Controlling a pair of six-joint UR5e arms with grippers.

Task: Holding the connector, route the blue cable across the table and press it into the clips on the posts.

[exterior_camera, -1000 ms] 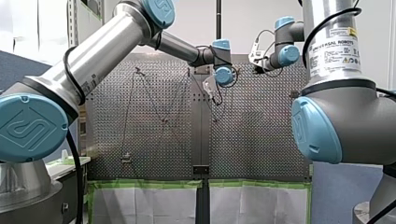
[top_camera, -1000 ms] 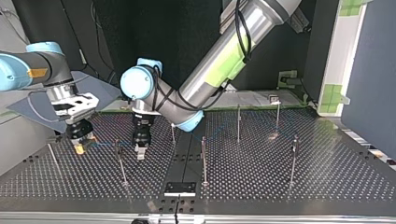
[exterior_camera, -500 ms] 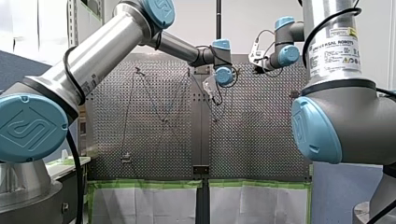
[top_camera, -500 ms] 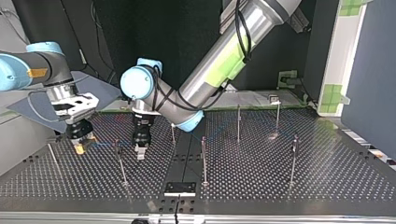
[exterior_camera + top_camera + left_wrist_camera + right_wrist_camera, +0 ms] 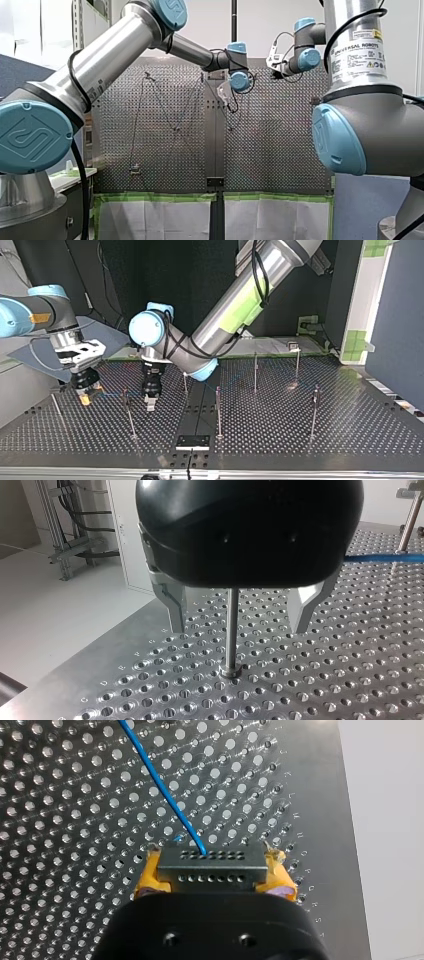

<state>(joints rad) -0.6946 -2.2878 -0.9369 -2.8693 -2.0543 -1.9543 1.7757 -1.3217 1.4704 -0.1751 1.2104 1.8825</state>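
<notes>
Right wrist view shows my right tool point(image 5: 212, 876) clamping a dark grey rectangular connector point(image 5: 211, 862) between its yellow pads point(image 5: 149, 879), with the connector's long axis lying crosswise from pad to pad. A thin blue cable point(image 5: 159, 782) leaves its holed face. Taking twelve o'clock as straight ahead of the tool, it runs toward eleven over the perforated metal bench point(image 5: 60, 845). In the top view this tool hangs at the bench's nine o'clock. My left tool point(image 5: 237, 627) is spread wide, its metal fingers point(image 5: 175, 610) beside a slim steel post point(image 5: 232, 645) without touching it.
</notes>
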